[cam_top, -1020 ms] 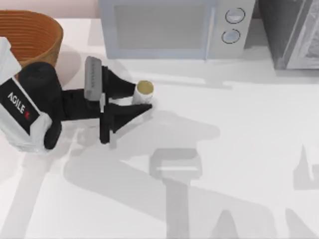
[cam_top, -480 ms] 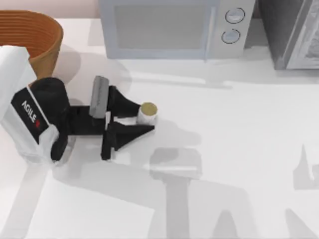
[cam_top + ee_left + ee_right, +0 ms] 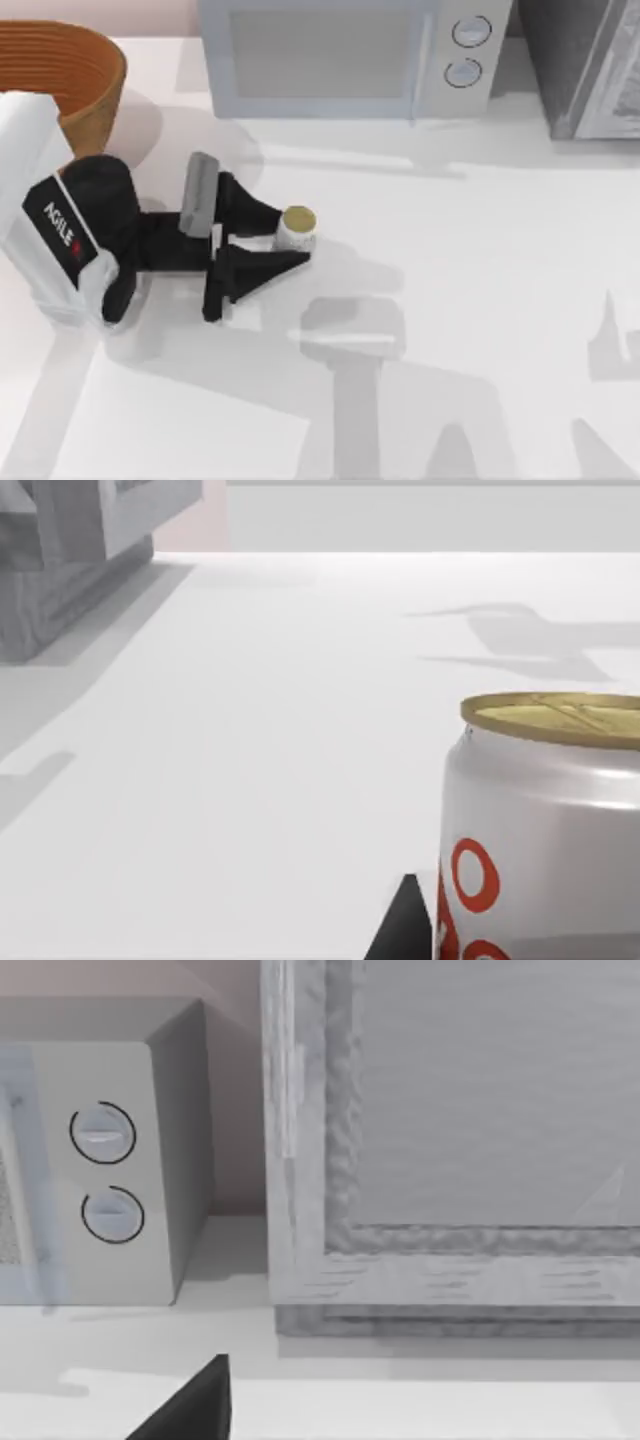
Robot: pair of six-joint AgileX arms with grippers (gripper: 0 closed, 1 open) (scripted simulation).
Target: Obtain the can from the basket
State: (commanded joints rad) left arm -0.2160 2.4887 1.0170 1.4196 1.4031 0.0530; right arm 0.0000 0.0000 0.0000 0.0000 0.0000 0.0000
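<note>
The can (image 3: 296, 228), white with a tan-gold top, stands upright on the white table to the right of the basket (image 3: 70, 75), which sits at the table's back left corner. My left gripper (image 3: 289, 240) reaches in from the left and is shut on the can, one black finger on each side. In the left wrist view the can (image 3: 545, 820) is very close, with red rings on its white body, and a dark fingertip (image 3: 403, 930) rests beside it. A dark fingertip (image 3: 192, 1405) of my right gripper points toward the back of the table.
A grey microwave (image 3: 345, 55) stands along the back edge, with a grey cabinet (image 3: 585, 65) to its right. In the right wrist view the microwave's dials (image 3: 103, 1132) and the cabinet (image 3: 450, 1140) are close ahead. White tabletop stretches right of and in front of the can.
My left gripper carried the can toward the table's front and slightly right, down to the tabletop. Over the last half second it has barely moved.
</note>
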